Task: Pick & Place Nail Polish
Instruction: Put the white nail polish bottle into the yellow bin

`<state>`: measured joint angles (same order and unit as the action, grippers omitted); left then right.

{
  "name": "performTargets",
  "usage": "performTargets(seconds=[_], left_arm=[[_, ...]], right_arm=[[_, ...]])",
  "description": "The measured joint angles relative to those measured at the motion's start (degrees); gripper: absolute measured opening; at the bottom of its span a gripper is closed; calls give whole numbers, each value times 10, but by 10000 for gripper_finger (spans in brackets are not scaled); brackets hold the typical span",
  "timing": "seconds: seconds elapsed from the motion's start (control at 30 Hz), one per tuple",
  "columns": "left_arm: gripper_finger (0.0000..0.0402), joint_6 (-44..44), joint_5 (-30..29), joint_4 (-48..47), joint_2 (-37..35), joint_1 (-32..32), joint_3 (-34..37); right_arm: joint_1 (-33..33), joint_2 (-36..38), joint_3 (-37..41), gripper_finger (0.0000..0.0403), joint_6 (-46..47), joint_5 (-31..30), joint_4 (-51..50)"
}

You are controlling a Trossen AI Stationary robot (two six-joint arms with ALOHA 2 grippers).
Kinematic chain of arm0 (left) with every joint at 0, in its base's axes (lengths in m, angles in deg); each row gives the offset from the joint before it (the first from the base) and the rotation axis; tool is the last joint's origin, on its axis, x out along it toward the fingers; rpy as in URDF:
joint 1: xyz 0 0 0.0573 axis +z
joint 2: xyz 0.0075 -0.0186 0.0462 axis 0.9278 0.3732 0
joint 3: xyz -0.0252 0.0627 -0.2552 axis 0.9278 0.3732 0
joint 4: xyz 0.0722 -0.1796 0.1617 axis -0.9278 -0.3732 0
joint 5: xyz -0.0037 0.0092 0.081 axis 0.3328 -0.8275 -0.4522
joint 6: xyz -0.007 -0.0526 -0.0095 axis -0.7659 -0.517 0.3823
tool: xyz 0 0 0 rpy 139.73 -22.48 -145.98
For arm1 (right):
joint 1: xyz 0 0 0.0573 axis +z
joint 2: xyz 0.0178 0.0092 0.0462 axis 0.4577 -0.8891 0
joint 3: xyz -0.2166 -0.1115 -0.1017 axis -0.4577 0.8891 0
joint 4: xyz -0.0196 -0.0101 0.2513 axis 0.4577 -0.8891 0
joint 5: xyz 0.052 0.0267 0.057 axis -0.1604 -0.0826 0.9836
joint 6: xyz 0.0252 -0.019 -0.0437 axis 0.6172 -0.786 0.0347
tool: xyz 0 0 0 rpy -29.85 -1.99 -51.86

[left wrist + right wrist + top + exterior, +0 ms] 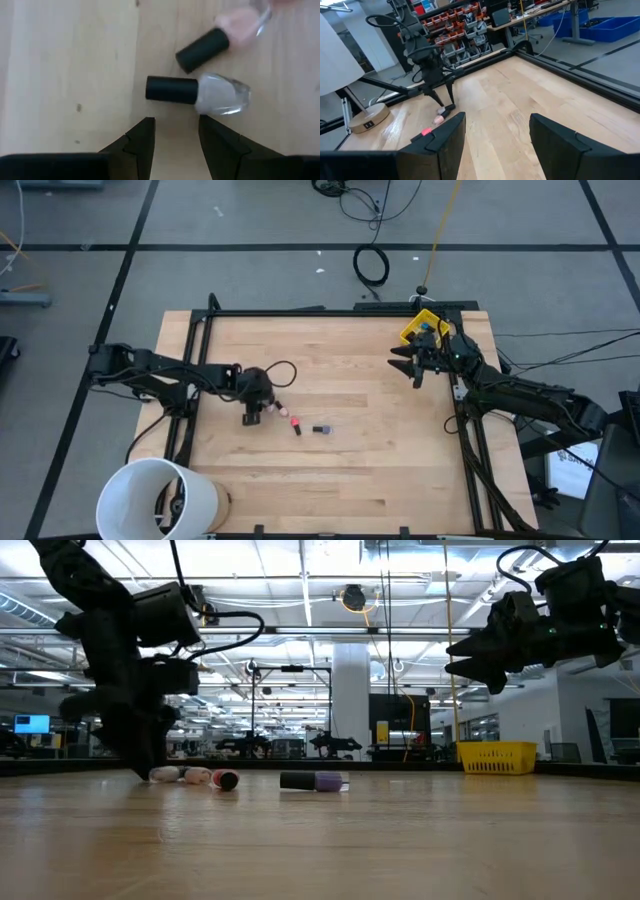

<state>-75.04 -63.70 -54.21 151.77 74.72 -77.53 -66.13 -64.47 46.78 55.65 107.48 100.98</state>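
in the left wrist view: pale nail polish bottle [200, 93] lying flat, black cap toward 9 o'clock, just past the fingertips [145, 131]; pink bottle [220, 35] beside it, its body cut off by the frame edge. from above, only small specks near table [350, 480] centre: red-pink bottle [295, 425] and purple bottle [322, 430] at 3 o'clock of the left gripper [250, 416]. in the low view, purple bottle on its side, dark cap leftward; the pale one half hidden behind the left gripper. left jaws narrowly parted, holding nothing, low over the wood. right gripper [414, 366] raised near the yellow bin [420, 326], jaws wide, empty. white bucket [155, 498] at 7 o'clock.
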Motion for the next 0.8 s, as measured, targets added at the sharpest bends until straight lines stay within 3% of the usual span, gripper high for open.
performTargets(seconds=[0.37, 0.8], left_arm=[[152, -266, -9, 62, 0, -17, 0], [152, -226, -14, 246, -1, -39, 0]], right_arm=[[0, 0, 0, 205, -5, 0, -2], [0, 0, 0, 205, 1, 0, -2]])
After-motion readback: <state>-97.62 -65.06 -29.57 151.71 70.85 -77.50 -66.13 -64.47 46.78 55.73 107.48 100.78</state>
